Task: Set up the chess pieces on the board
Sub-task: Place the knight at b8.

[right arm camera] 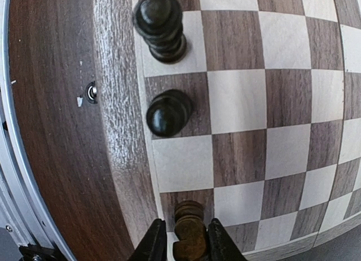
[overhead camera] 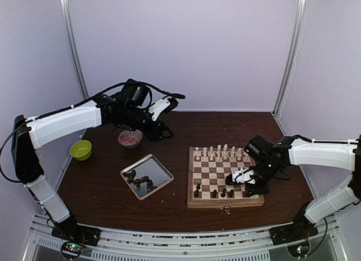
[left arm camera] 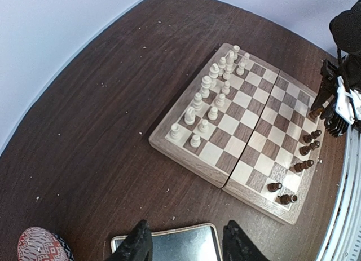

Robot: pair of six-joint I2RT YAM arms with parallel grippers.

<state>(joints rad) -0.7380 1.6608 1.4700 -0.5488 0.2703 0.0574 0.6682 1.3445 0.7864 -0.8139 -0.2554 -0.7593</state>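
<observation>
**Desk:** Where does the setup stand?

**Operator:** The board lies on the right half of the table, in front of my right arm. The cream chess pieces fill its two far rows. From the left wrist view it looks like a full set, though the small ones crowd together and I wouldn't swear to the count. I judge that side done.

**Desk:** And the dark side?

**Operator:** Partly done. Only a handful of dark pieces stand along the near edge, and most squares in the two near rows are bare. More dark ones lie jumbled in the silver tray, which sits near the board on its left without touching it.

**Desk:** What have the pincers got?

**Operator:** My right gripper has its fingers opening around a dark piece. It is upright at a square in the row against the near rim, in line with four others standing there. I can't tell whether its base is on the wood. My left gripper is partly open with nothing between its fingers, hanging above the far edge of the tray.

**Desk:** So what remains?

**Operator:** I'd put us around halfway. The ones in the tray have to be carried over one at a time until both near rows are full.
</observation>
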